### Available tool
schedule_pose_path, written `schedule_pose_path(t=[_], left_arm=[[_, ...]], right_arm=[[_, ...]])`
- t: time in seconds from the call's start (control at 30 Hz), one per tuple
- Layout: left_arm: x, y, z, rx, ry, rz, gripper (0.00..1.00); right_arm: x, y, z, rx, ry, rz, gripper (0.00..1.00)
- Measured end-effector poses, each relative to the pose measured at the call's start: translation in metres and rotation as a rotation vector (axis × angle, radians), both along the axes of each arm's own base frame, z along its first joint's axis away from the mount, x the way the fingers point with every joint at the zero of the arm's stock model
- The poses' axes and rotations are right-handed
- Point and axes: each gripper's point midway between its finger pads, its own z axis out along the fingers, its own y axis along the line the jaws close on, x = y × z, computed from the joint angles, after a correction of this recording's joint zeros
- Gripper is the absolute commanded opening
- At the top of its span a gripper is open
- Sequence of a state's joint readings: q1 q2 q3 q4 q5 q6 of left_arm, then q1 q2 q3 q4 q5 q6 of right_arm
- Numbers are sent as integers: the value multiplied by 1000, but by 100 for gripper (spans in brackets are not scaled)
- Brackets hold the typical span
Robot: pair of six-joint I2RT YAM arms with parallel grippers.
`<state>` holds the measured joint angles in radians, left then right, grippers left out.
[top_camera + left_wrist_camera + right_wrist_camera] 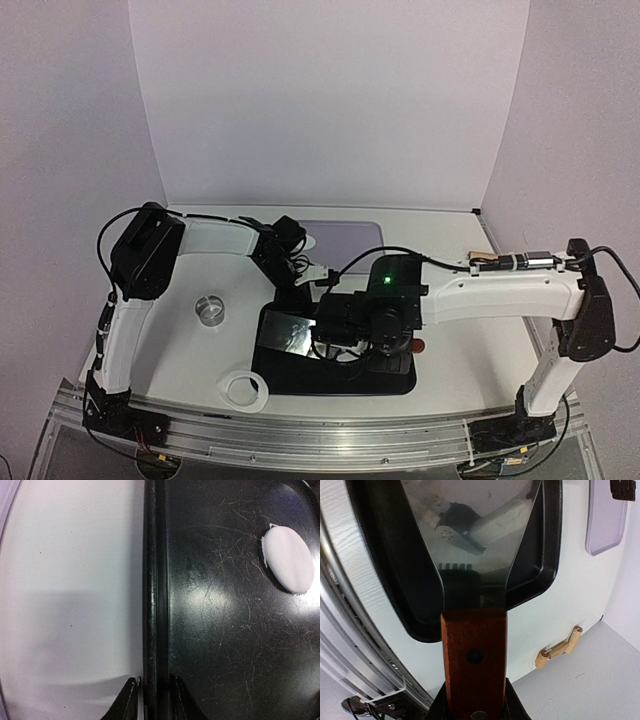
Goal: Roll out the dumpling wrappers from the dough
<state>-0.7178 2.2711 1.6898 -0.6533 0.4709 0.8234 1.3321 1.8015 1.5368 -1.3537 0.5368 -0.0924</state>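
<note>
You've got two dumpling wrappers (pixel 289 560) done so far as I can see: one on the purple mat, and a flat white disc lying on the black tray (pixel 225 645), upper right of the left wrist view, w/ a slightly ragged edge on its left side. In the top view it's hidden under the right arm, so I can't rule out more of them there. The leftover dough ring (pixel 243 390) w/ its hole sits at lower left of centre in the top view, just off the tray's near-left corner, and the metal ring cutter (pixel 210 308) stands apart from both, left of the tray. So rolling and cutting look finished for at least two pieces, imo. What's left is prob. freeing or shifting that disc and getting more out of the remaining dough. Your right gripper (pixel 475 702) is clenched on the wooden handle of the metal scraper (pixel 474 595), blade pointing out over the tray, mid frame in the right wrist view. I can't see the blade touching the wrapper. Your left gripper (pixel 155 690) straddles the tray rim at bottom centre of its view, one finger outside, one inside. There's a sliver of gap each side, but I can't tell if it's pinching or let go. The purple mat (pixel 345 235) lies beyond the tray, top centre.
</note>
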Motion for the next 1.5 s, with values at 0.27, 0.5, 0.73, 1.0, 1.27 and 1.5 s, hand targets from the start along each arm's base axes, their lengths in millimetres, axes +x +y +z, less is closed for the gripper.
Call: schedule_pose_path(t=[0.27,0.5,0.73,1.0,1.27,1.5], left_arm=[[3,1,2,13,-16,8,49],[0,-3,25,-21,11,30,59],[-6,-8,79,-97,6,30,64],[-20,13,116,-107,1,39,60],[-41,77,90,-4,110,114,55],[-44,111,76,46,130,187,62]], right_arm=[[-63,44,15,191,125,-9,0],[-71,29,-3,178,172,-161,0],[-60,4,-22,128,178,-322,0],[-27,-26,-12,167,159,-475,0],[-20,-10,-3,211,158,-471,0],[-62,31,-3,270,237,-491,0]])
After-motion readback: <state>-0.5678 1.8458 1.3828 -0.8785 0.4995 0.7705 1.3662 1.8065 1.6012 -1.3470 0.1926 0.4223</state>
